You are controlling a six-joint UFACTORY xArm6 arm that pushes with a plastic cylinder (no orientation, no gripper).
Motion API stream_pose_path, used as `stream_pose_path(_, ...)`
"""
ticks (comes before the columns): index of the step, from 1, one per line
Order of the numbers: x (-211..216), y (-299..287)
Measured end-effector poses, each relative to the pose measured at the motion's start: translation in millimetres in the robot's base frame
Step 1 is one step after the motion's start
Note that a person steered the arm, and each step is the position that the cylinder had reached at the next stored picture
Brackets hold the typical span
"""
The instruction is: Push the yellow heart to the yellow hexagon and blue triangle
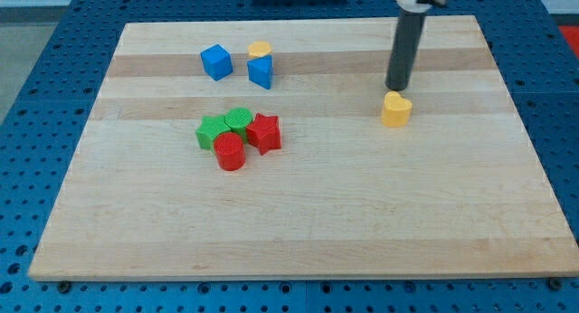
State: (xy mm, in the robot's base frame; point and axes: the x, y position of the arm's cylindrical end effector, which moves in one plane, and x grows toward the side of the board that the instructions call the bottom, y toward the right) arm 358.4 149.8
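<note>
My tip [397, 88], the lower end of a straight dark rod, sits toward the view's upper right of the pale wooden counter [298, 222], which rests on a blue perforated base [36, 96]. The rod carries no jaws, so there is nothing to be apart or together. The tip stands just above the small yellow heart-shaped block [395, 109] in the view, at its far side, so close that I cannot tell whether they touch.

The yellow heart lies on the right part of the counter, well apart from every other block. Its pointed end seems to face the view's lower left and its lobes the upper right (the shape is small, so this reading is loose), and no clear long axis can be made out.

Near the view's top, left of centre, the small yellow hexagon block [260, 50] sits just behind the blue triangle block [261, 71], the two touching or nearly so. A blue cube-like block [216, 61] stands just to their left.

Below them, around the middle, four blocks cluster together: a green star-like block [213, 131], a green round block [240, 120], a red star block [264, 133] and a red cylinder [231, 153].
</note>
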Motion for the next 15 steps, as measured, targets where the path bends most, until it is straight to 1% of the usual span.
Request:
stream_pose_path(1, 19, 19)
stream_pose_path(2, 53, 22)
stream_pose_path(3, 76, 17)
stream_pose_path(4, 77, 12)
stream_pose_path(5, 68, 6)
stream_pose_path(7, 57, -36)
stream_pose_path(10, 12, -39)
stream_pose_path(14, -45, -78)
stream_pose_path(15, -54, -94)
